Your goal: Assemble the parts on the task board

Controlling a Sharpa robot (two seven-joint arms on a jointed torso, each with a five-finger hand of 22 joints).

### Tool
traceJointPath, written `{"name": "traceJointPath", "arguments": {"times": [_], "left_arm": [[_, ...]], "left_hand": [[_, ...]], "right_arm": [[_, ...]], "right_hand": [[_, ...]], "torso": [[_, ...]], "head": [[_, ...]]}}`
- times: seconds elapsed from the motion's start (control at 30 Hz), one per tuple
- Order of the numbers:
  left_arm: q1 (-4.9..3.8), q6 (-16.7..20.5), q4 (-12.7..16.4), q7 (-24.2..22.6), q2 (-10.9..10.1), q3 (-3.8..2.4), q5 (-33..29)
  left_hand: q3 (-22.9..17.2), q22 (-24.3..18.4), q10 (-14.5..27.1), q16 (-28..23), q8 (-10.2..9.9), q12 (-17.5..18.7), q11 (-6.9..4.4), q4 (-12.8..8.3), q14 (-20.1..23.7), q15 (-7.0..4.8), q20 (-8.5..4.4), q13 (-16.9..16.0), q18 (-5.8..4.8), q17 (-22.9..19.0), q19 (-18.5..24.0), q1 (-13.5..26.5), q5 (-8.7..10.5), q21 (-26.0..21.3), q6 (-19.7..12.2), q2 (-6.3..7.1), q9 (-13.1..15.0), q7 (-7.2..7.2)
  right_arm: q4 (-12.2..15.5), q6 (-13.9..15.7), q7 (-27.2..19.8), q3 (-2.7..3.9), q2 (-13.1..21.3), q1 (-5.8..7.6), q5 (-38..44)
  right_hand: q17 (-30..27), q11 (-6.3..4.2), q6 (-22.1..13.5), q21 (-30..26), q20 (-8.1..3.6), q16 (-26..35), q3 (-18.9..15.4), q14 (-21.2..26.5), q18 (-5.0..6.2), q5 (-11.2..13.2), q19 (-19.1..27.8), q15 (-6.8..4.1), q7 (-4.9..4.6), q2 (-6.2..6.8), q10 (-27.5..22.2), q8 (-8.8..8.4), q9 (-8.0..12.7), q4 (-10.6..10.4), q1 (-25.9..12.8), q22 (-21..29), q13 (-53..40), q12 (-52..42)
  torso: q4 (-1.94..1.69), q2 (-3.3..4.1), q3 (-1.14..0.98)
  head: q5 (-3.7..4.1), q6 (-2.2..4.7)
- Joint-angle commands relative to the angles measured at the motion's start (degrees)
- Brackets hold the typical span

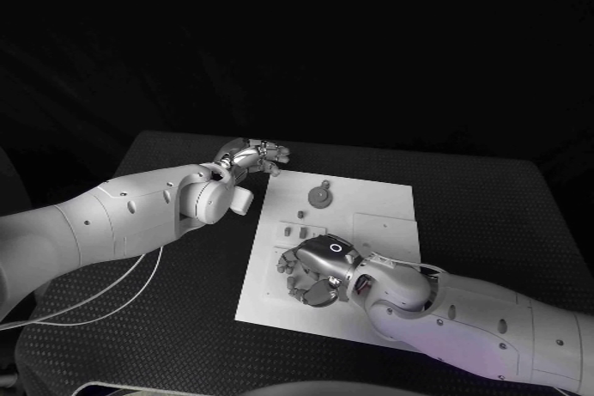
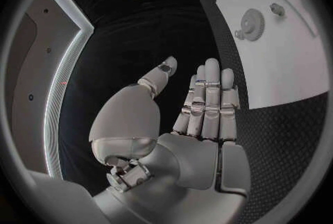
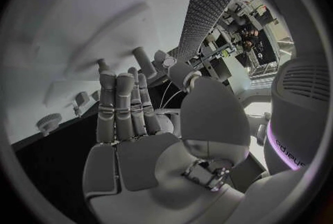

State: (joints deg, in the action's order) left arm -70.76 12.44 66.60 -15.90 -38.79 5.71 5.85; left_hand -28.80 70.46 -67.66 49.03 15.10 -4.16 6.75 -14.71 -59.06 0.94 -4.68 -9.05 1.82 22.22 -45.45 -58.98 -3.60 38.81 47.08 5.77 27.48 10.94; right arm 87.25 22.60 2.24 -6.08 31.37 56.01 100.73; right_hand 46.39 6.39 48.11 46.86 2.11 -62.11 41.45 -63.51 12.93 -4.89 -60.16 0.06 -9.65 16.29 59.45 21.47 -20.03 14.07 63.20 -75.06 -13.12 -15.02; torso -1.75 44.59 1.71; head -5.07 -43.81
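So the thing that matters here is which hand is actually over the work: the right hand (image 1: 316,271) sits on the lower left part of the task board (image 1: 378,211), fingers (image 3: 116,107) curved downward with the thumb opposite them, grasping nothing as far as I can tell. The small parts (image 1: 300,233) stand in the board just above and to the left of that hand in the head view, so they lie right off its fingertips, practically touching distance. The gear (image 1: 322,195) with its little tab sits further up, near the board's top middle, its round face flat on the plate and the tab pointing up-frame. The left hand (image 1: 251,158) hangs off the board entirely, above the upper left corner over the black desk (image 1: 495,207), fingers (image 2: 208,99) straight and released, nothing in them. It's nearer the gear than the right hand is, but my guess is the right one does the next pick, since the pegs are right under it. They look grey and tiny, hard to make out shapes.
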Motion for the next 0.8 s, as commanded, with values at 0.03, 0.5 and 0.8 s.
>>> {"name": "traceJointPath", "arguments": {"times": [0.03, 0.5, 0.8], "left_arm": [[-0.08, -0.84, 0.08, -0.33, 0.02, -0.05, -0.24], [-0.08, -0.84, -0.95, -0.44, -0.04, -0.05, -0.24], [-0.07, -0.95, -2.18, -0.53, 0.26, -0.05, -0.24]], "left_hand": [[0.05, 0.06, -0.01, -0.21, 0.04, -0.10, 0.24, 0.21, -0.41, 0.04, 0.01, -0.06, 0.64, 0.10, -0.23, 0.49, 0.31, -0.25, -0.42, -0.06, -0.10, 0.04], [0.05, 0.09, 0.01, -0.24, 0.05, -0.11, 0.24, 0.20, -0.42, 0.04, 0.01, -0.06, 0.64, 0.14, -0.23, 0.46, 0.31, -0.29, -0.45, -0.04, -0.10, 0.04], [0.05, 0.11, 0.00, -0.26, 0.07, -0.11, 0.24, 0.20, -0.42, 0.04, 0.01, -0.07, 0.64, 0.17, -0.24, 0.45, 0.32, -0.31, -0.45, -0.03, -0.10, 0.04]], "right_arm": [[-0.44, 0.61, -0.15, -0.32, 0.65, -0.37, -2.35], [4.53, 6.03, -6.53, 1.10, 5.90, 2.02, -17.49], [7.63, 3.29, -6.53, 3.27, 10.79, 5.26, -29.10]], "right_hand": [[-0.23, 1.06, -2.63, -0.10, 0.22, -0.79, -1.26, 0.82, 2.07, -0.40, 0.62, 0.98, -1.64, 0.59, -2.60, -0.75, 0.39, 0.32, -0.17, -1.00, 0.82, 0.50], [-1.32, 1.41, -3.93, 0.28, 0.58, -2.44, -6.75, 1.75, 2.07, -3.62, 1.10, 1.33, -1.65, 0.36, -4.74, -0.19, 0.29, -0.65, -3.72, -0.92, 2.60, -1.31], [-1.87, 1.23, -3.61, 0.64, 0.02, -3.37, -9.29, 1.47, 2.07, -6.15, 0.70, 1.12, -1.74, -0.69, -4.36, 0.58, -0.01, -1.57, -4.52, -0.87, 3.17, -2.68]], "torso": [[-0.05, 0.01, 0.02], [0.11, -0.06, -0.03], [0.19, -0.16, -0.10]], "head": [[0.12, 0.09], [0.94, 0.95], [1.70, 1.52]]}}
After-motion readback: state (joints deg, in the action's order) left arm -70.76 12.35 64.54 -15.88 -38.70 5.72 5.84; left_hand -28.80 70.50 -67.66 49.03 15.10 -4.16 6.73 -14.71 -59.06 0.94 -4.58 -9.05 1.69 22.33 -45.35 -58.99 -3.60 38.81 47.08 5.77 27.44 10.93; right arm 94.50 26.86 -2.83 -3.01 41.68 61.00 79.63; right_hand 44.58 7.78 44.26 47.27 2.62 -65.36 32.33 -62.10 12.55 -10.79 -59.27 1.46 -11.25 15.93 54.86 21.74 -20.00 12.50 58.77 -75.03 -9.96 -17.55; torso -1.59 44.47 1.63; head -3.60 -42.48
